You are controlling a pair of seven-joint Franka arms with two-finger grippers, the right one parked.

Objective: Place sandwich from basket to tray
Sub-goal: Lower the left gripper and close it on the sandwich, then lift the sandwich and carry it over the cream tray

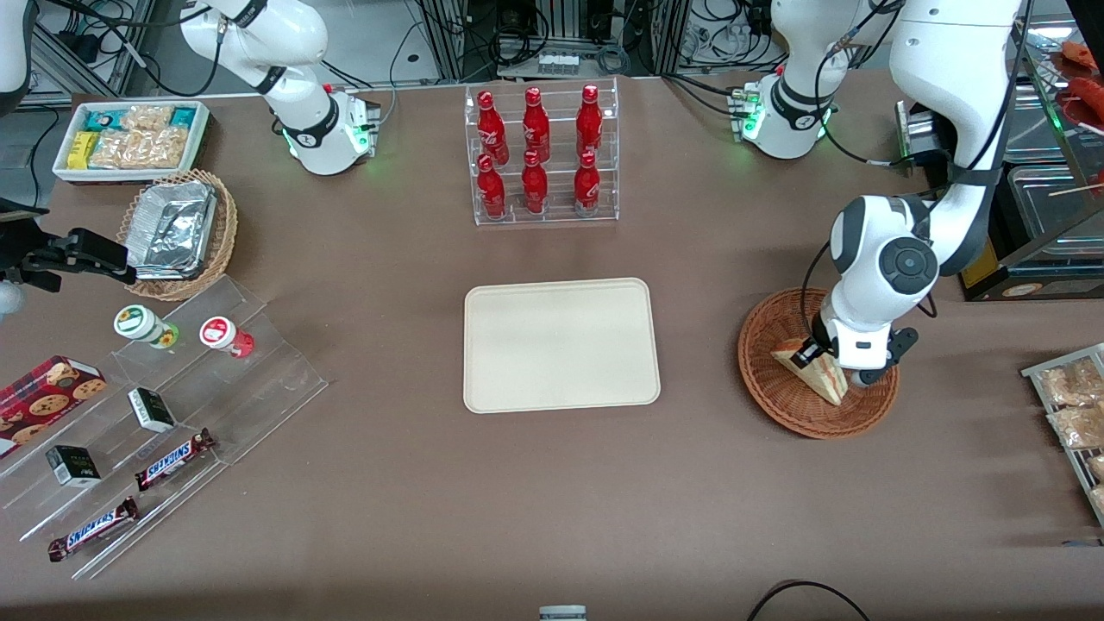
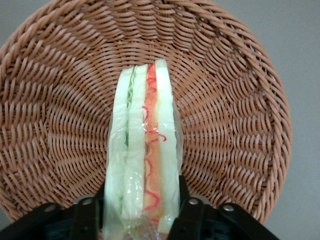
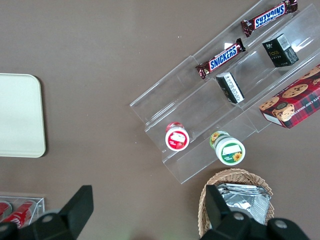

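- Two chocolate bars (image 1: 131, 493) on the clear stepped display (image 1: 164, 405) read "SNICKERS" in white-and-blue letters; the right wrist view shows the same word on both wrappers
- Near them sits a red tartan box (image 1: 43, 392) printed with chocolate-chip cookies, plus two small dark cartons (image 1: 112, 435) whose print is too small to read
- Two little round tubs stand on the upper step — one with a green-rimmed lid (image 1: 138, 323), one with a red lid (image 1: 220, 333); their labels can't be read
- Six red bottles (image 1: 539, 151) with white script stand in a clear rack; the script is too small to make out
- The sandwich (image 2: 142, 150) is a wedge of pale white bread in clear film, with an orange-red layer and a thin light green layer along its cut edge
- It sits in the basket (image 1: 768, 379), a round reddish-brown wicker bowl toward the working arm's end of the table
- The gripper (image 1: 819, 352) is down in the basket, its black fingers (image 2: 187, 210) pressed against the two bread faces — pinching the sandwich at one end
- The tray (image 1: 561, 345), cream-beige with rounded corners, lies well apart from the basket, nearer the front camera than the bottle rack
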